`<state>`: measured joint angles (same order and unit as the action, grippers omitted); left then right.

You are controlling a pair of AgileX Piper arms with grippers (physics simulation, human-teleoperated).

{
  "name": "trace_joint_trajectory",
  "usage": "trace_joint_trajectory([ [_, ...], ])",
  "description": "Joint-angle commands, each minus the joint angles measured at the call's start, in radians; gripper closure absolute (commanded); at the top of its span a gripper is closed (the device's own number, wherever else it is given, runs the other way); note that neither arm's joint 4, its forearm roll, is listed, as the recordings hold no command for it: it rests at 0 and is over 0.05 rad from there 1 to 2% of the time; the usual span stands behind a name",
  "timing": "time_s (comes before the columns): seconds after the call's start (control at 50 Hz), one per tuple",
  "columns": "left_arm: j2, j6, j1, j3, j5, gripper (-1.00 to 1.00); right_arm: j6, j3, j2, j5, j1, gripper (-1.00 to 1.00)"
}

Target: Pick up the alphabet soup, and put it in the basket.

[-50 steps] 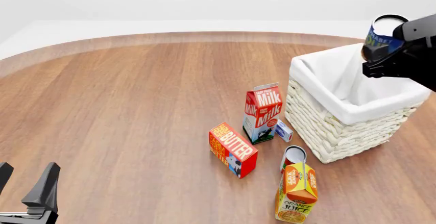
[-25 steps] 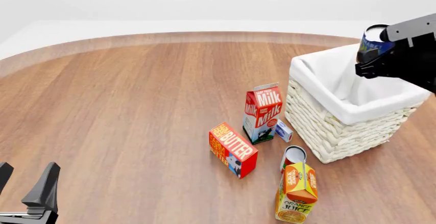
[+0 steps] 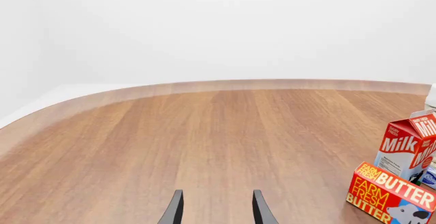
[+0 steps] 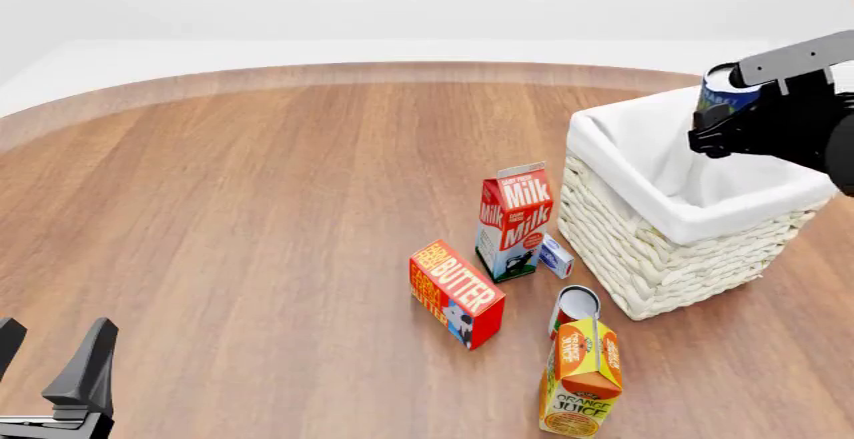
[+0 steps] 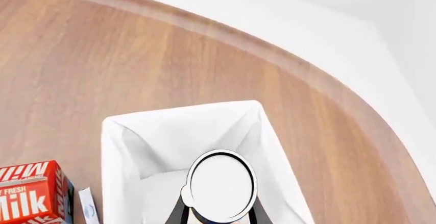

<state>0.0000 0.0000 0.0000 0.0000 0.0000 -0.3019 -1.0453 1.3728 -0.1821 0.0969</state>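
My right gripper [image 4: 727,119] is shut on the alphabet soup [image 4: 717,89], a small can with a blue label and a white top. It holds the can in the air above the far part of the white wicker basket [image 4: 627,249]. In the right wrist view the can's white top [image 5: 221,184] sits between my fingers, right over the basket's cloth-lined inside [image 5: 112,173]. My left gripper [image 4: 47,379] is open and empty at the near left of the table; it also shows in the left wrist view [image 3: 216,211].
Left of the basket stand a red milk carton [image 4: 514,221] and a small blue-white box [image 4: 555,256]. A butter box [image 4: 455,293] lies nearer. A red-labelled can [image 4: 575,307] and an orange juice carton [image 4: 581,369] stand in front of the basket.
My right gripper has carried the can a little left and down, further over the basket. The left arm has not moved.
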Motion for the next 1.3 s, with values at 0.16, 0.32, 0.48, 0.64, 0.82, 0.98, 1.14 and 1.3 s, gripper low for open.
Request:
trace_joint_trajectory([
  [0.16, 0.000, 0.000, 0.000, 0.000, 0.000, -1.00, 0.008, -0.052, 0.064, -0.020, -0.016, 1.00],
  [0.32, 0.000, 0.000, 0.000, 0.000, 0.000, -1.00, -0.001, -0.070, 0.098, -0.034, -0.023, 1.00],
  [0.48, 0.000, 0.000, 0.000, 0.000, 0.000, -1.00, -0.014, -0.096, 0.133, -0.045, -0.005, 1.00],
  [0.64, 0.000, 0.000, 0.000, 0.000, 0.000, -1.00, -0.031, -0.104, 0.155, -0.057, 0.008, 1.00],
  [0.82, 0.000, 0.000, 0.000, 0.000, 0.000, -1.00, -0.045, -0.111, 0.178, -0.070, 0.016, 1.00],
  [0.98, 0.000, 0.000, 0.000, 0.000, 0.000, -1.00, -0.058, -0.119, 0.193, -0.081, 0.015, 1.00],
  [1.14, 0.000, 0.000, 0.000, 0.000, 0.000, -1.00, -0.068, -0.120, 0.209, -0.083, 0.014, 1.00],
  [1.3, 0.000, 0.000, 0.000, 0.000, 0.000, -1.00, -0.072, -0.128, 0.224, -0.089, 0.008, 1.00],
])
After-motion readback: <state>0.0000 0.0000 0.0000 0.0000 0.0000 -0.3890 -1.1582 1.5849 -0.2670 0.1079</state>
